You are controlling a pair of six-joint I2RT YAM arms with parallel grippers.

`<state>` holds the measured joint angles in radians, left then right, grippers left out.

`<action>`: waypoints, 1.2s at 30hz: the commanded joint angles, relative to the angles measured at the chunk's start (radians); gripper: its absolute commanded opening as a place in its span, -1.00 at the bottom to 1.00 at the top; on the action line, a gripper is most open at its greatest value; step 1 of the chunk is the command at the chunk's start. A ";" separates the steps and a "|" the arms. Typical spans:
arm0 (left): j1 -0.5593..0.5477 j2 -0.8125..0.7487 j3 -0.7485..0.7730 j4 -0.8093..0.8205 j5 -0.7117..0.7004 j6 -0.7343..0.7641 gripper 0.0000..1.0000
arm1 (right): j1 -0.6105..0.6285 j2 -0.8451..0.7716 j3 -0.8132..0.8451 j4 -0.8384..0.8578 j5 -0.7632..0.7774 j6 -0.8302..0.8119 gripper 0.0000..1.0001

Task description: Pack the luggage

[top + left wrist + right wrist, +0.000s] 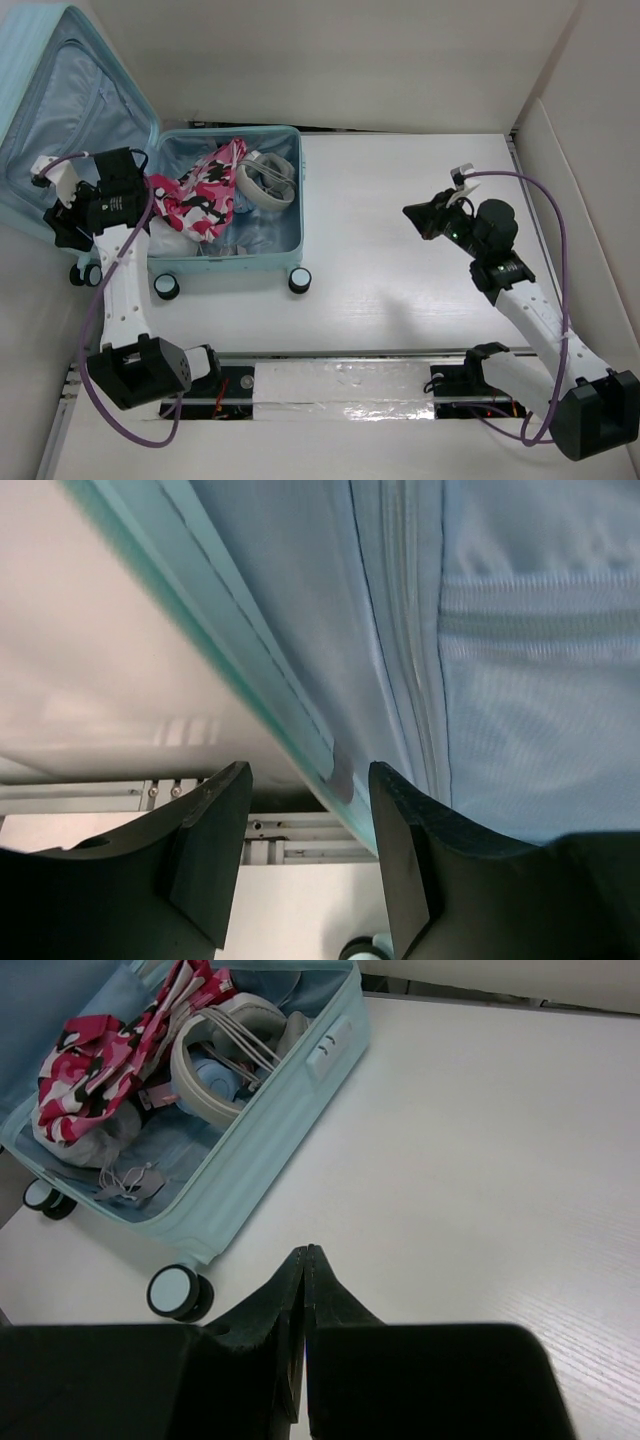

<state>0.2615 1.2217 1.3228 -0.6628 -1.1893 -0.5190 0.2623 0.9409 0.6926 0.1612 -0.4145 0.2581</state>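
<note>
The luggage (270, 250) lies open at the left of the table, its base packed with a pink camouflage garment (205, 190) and a pale band-shaped item (265, 180). The lid (60, 90) stands raised, its grey-blue lining facing the base. My left gripper (60, 225) is at the lid's lower edge. In the left wrist view it (310, 780) is open, with the lid's aqua rim (300, 730) passing between the fingers, close to the right finger (400, 840). My right gripper (420, 218) hovers over the bare table right of the luggage, shut and empty (305, 1255).
Two spinner wheels (299, 280) (166, 288) stick out of the luggage's near side. White walls close in the table at the back and right. A metal rail (340, 385) with the arm bases runs along the near edge.
</note>
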 commanded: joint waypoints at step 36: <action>-0.531 -0.240 0.000 0.448 0.367 0.297 -1.00 | 0.020 0.111 0.105 -0.097 0.135 -0.057 -0.89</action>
<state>-0.1719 1.0336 1.3235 -0.4324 -0.9829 -0.2768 0.2829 1.0538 0.7441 0.0616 -0.2874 0.2131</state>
